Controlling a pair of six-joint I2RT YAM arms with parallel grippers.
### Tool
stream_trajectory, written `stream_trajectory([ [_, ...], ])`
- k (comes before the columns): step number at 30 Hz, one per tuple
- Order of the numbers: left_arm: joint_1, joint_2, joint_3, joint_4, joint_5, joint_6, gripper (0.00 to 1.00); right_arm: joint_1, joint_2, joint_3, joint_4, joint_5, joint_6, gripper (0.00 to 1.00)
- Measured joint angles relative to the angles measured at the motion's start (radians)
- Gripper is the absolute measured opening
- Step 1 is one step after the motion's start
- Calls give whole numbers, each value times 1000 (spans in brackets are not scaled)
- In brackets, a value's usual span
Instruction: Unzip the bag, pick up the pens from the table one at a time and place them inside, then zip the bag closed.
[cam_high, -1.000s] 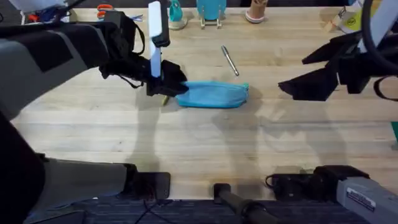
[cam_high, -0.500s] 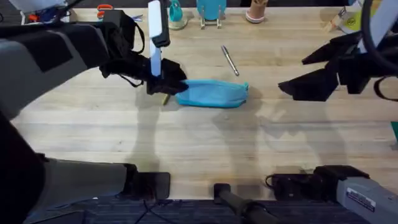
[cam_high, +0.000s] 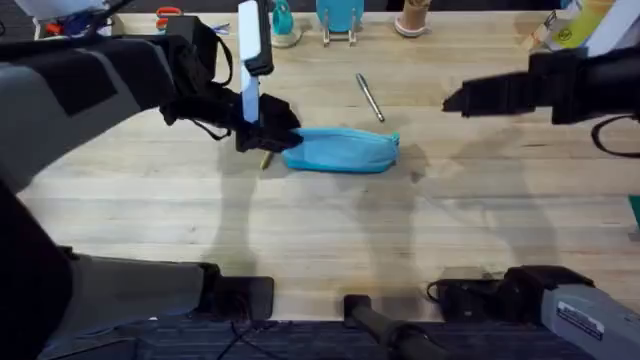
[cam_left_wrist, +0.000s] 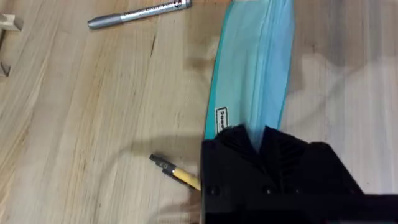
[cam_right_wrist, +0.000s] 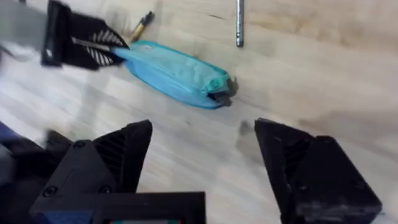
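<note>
The overhead camera looks down and forward across the pale wooden plank counter (cam_high: 330, 230) from above the arm bases. The left wrist camera sits close over the light blue fabric zip pouch (cam_left_wrist: 255, 68); the right wrist camera views that pouch (cam_right_wrist: 174, 73) from farther off.

We think this is a robot lab or a workshop bench. We see a large wooden table (cam_high: 330, 230) of butcher-block planks, with two black robot arms fixed at its near edge and cables beside their bases. Along the far edge stand small supplies: orange scissors (cam_high: 168, 15), a teal stand (cam_high: 340, 18) and a yellow-labelled container (cam_high: 563, 30)
</note>
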Motion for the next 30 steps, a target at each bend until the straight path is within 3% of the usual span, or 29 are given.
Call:
stream_trajectory([
  [5,0,0,0,0,0,0,41,0,0,0,0,-7,226,997],
  [10,0,0,0,0,0,0,41,0,0,0,0,-8,333,997],
  [30,0,0,0,0,0,0,41,0,0,0,1,-8,360,997],
])
